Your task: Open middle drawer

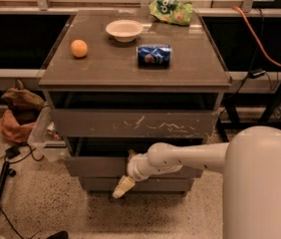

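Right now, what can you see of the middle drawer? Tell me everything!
The middle drawer is a wide, plain grey front with no handle, sitting below the scratched drawer and above the smallest drawer. A dark gap shows above its top edge. The gripper is at its front near the middle; the arm hides its right part.

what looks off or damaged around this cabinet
The top drawer front is scuffed with white scratches, mostly right of centre. The can lies on its side on the cabinet top rather than upright. Nothing looks spilled. The pincer is at the middle drawer front.
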You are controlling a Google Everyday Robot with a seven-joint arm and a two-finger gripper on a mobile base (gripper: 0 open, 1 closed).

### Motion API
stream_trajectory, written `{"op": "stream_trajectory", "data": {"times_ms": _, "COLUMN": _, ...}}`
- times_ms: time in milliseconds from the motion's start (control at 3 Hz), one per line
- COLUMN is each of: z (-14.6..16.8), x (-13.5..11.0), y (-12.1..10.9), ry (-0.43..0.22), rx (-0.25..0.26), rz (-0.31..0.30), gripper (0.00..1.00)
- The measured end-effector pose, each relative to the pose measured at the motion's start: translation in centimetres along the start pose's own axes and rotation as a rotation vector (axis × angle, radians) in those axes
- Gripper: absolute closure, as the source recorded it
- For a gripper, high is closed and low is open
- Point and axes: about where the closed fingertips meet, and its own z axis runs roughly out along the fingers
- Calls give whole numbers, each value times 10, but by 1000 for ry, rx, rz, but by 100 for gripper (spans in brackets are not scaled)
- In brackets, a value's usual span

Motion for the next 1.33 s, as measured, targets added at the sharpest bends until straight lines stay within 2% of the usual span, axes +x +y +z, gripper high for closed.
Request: {"op": "stream_trajectory", "data": {"times_ms": 1333, "z": 6, "x": -7, "y": -16, "ry": 2, "rx": 23, "rz": 54, "gripper": 0}}
